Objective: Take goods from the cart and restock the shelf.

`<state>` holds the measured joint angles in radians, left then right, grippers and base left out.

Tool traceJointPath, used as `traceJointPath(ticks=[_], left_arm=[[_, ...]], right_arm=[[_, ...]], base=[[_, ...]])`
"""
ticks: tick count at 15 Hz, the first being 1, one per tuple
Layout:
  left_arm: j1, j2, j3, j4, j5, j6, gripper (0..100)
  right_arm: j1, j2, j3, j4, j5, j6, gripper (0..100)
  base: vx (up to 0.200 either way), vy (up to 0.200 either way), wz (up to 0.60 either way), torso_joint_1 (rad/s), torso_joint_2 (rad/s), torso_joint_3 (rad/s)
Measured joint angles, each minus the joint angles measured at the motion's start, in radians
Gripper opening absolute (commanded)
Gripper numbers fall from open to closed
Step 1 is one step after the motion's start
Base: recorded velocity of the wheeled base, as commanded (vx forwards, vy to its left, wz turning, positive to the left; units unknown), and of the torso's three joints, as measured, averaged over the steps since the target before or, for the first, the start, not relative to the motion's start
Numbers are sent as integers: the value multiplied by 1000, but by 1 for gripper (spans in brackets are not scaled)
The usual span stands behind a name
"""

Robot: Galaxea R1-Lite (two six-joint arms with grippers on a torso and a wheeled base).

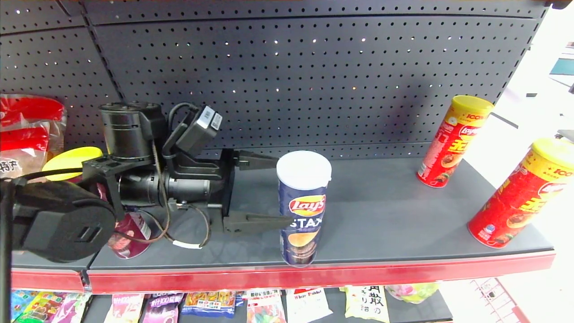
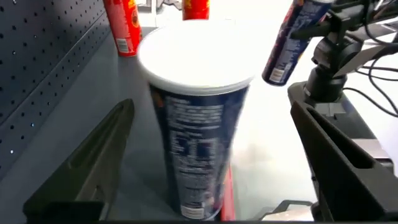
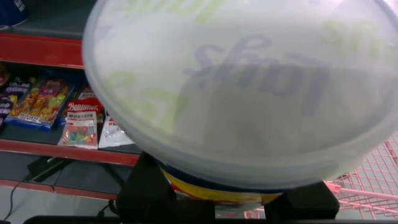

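A dark blue chip can (image 1: 302, 211) with a white lid stands upright on the grey shelf (image 1: 385, 215), close to its red front edge. My left gripper (image 1: 284, 190) is open, level with the can, one finger on each side of it. In the left wrist view the can (image 2: 199, 143) stands between the fingers (image 2: 93, 162) with a gap on both sides. My right gripper (image 3: 224, 202) is shut on a second blue can (image 3: 242, 87) with a clear lid, off the shelf to the right; that can (image 2: 287, 43) is held tilted in the air.
Two red cans with yellow lids (image 1: 453, 141) (image 1: 520, 193) stand at the shelf's right end. Another can (image 1: 128, 235) stands behind my left arm, with red snack bags (image 1: 24, 130) at far left. Packets (image 1: 210, 303) fill the lower shelf. A pink wire cart (image 1: 493, 296) sits at lower right.
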<state>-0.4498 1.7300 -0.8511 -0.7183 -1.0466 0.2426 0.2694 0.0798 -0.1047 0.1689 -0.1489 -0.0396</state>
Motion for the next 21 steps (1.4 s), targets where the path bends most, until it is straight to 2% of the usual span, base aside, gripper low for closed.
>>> traceJointPath(ticks=[2,3,4,6,8,9,11,12,14,15,17,21], left_arm=[[15,-41,6,-1,19,-24,100],[24,-62,4,-3,65,-43,100],[30,-87,3,-3,133,-76,100],[35,-148,8,-3,265,-165,100],[36,-220,22,1,363,-209,100],[37,-254,31,6,410,-217,100],[38,-313,39,56,495,-217,100],[37,-344,41,104,514,-215,100],[34,-421,43,267,542,-203,100],[33,-462,43,364,549,-186,100],[31,-538,47,490,553,-146,100],[30,-638,108,508,547,-140,100]], right_arm=[[0,0,0,0,6,-1,0],[0,0,0,0,10,-1,0],[0,4,0,0,11,-3,0],[10,33,-29,-6,21,-5,0],[27,116,-110,-11,41,-5,0],[37,177,-166,-17,61,-5,0],[62,331,-288,-52,129,-5,0],[74,410,-346,-75,160,-6,0],[92,579,-459,-121,214,-7,0],[98,662,-508,-153,232,-7,0],[106,826,-587,-234,258,-9,0],[130,1134,-707,-451,269,-11,0]], base=[[0,0,0,0,0,0],[0,0,0,0,0,0],[0,0,0,0,0,0],[0,0,0,0,0,0],[0,0,0,0,0,0],[0,0,0,0,0,0],[0,0,0,0,0,0],[0,0,0,0,0,0],[0,0,0,0,0,0],[0,0,0,0,0,0],[0,0,0,0,0,0],[0,0,0,0,0,0]])
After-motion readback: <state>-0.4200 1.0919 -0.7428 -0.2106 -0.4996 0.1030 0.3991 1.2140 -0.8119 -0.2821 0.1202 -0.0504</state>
